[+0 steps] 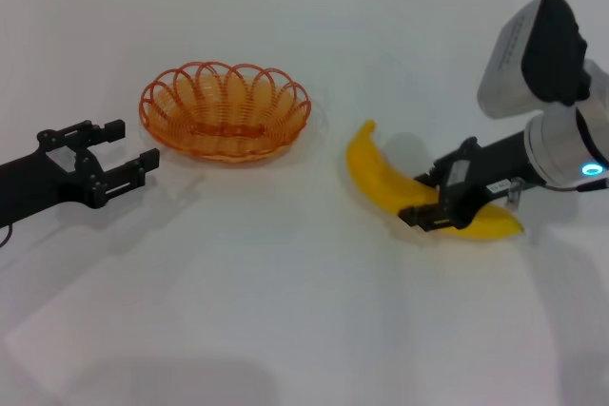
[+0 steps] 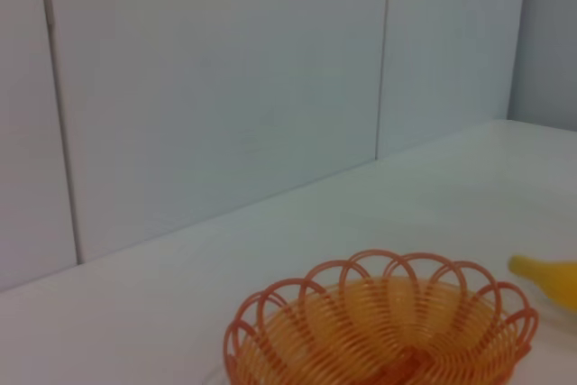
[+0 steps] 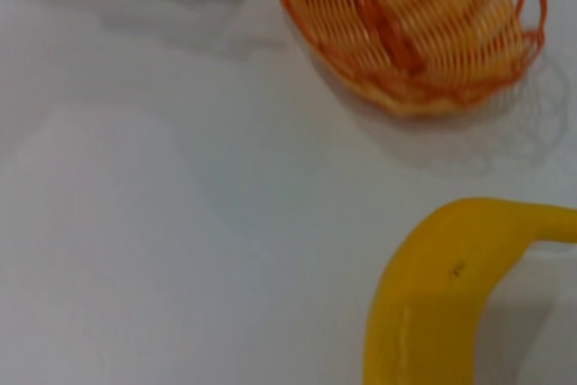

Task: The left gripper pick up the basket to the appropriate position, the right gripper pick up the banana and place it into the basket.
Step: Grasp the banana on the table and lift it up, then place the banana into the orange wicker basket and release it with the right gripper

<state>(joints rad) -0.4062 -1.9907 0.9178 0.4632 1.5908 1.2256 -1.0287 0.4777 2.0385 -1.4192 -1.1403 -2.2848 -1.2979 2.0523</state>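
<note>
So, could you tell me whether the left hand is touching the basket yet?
Apart. The head view shows bare table between the open left hand and the basket's rim.

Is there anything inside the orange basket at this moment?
No. The basket shows only its own wire bottom in every view. The banana lies on the table beside it, with the right tool around its middle.

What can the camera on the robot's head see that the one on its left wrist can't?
Only the head view shows the two claws: the left gripper, open, beside the basket, and the right gripper around the banana. Both views show the panelled wall behind the table. Both show the orange basket and the white table; the wrist view catches just the banana's tip.
</note>
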